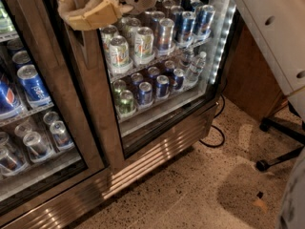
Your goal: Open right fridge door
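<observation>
A speckled stone floor (pixel 190 194) ran before the steel fridge, with a chair base (pixel 281 144) at the right. The right fridge door (pixel 157 80), cans behind its glass, stood beside the Pepsi door (pixel 28 94). The white arm (pixel 276 27) reached across from the upper right. The tan gripper (pixel 88 13) was clamped round the door's handle (pixel 85 44), high up.

The gripper (pixel 82 8) is at the top of the view, at the bar handle (pixel 82 44) on the left edge of the right fridge door (pixel 95 123). Cans (pixel 143 44) stand on shelves behind its glass. The left fridge door (pixel 45 66) adjoins it. Rightward on the floor (pixel 190 194), a cable (pixel 214 136) lies between fridge and chair base (pixel 281 144).
</observation>
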